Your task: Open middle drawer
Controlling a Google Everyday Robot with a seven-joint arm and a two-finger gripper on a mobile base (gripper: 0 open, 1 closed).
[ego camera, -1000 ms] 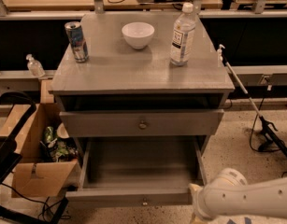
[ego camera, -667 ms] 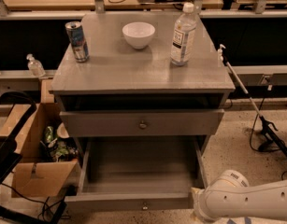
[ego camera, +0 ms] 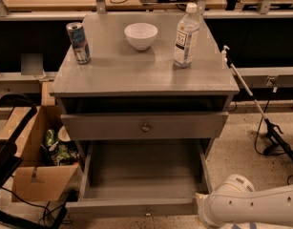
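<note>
The grey cabinet (ego camera: 136, 70) stands in the middle of the camera view. The middle drawer (ego camera: 103, 126) is the flat grey front with a small round metal knob (ego camera: 145, 127); it sits pushed in under a dark gap below the top. The bottom drawer (ego camera: 136, 175) below it is pulled far out and empty, with its own knob (ego camera: 147, 213). A white segment of my arm (ego camera: 246, 206) lies at the bottom right, beside the open bottom drawer's front corner. My gripper is mostly out of view.
A can (ego camera: 78, 42), a white bowl (ego camera: 141, 35) and a water bottle (ego camera: 186, 34) stand on the cabinet top. A cardboard box of clutter (ego camera: 38, 161) sits at the left. A stick and cables (ego camera: 260, 113) lie at the right.
The white arm segment at the bottom right has shifted very slightly. The bottom drawer has slid slightly further out; the things on top have not moved.
</note>
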